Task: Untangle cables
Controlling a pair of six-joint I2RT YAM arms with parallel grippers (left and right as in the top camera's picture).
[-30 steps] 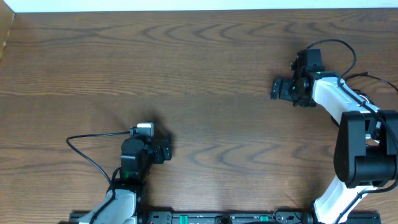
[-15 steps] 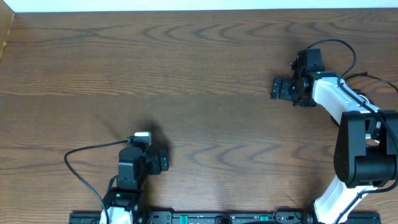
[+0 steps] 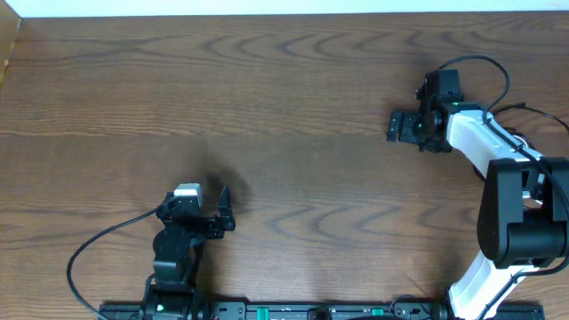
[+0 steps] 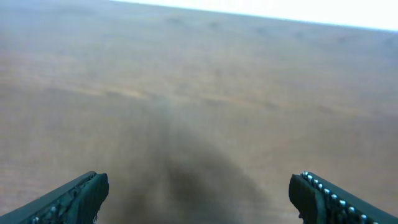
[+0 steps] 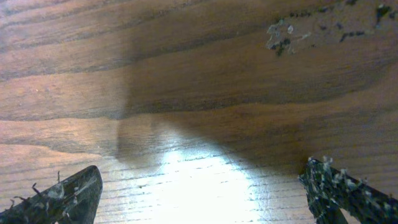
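Left jaws: stood wide apart with nothing between them. My left fingertips (image 4: pixel 74 196) showed only at the bottom corners of the left wrist view, above bare wood.
Right jaws: also spread wide and empty, the ridged right fingertips (image 5: pixel 62 196) at the lower corners of the right wrist view, close over the desk (image 3: pixel 293 107).
Under left jaws: a soft dark shadow (image 4: pixel 186 174) on the wood, the whole view blurred.
Under right jaws: sharp wood grain, a bright glare patch (image 5: pixel 199 180) and a small scuffed mark (image 5: pixel 283 34) toward the upper right.
Left arm (image 3: pixel 178 253): sat near the desk's front edge on my left, a black wire (image 3: pixel 98 238) looping from it over the wood.
Right arm (image 3: pixel 511 213): reached up along my right side, wrist turned inward, its own black wire (image 3: pixel 484 59) arching behind it.
Arms: well apart.
Cables: I could not tell from these views where they lay.
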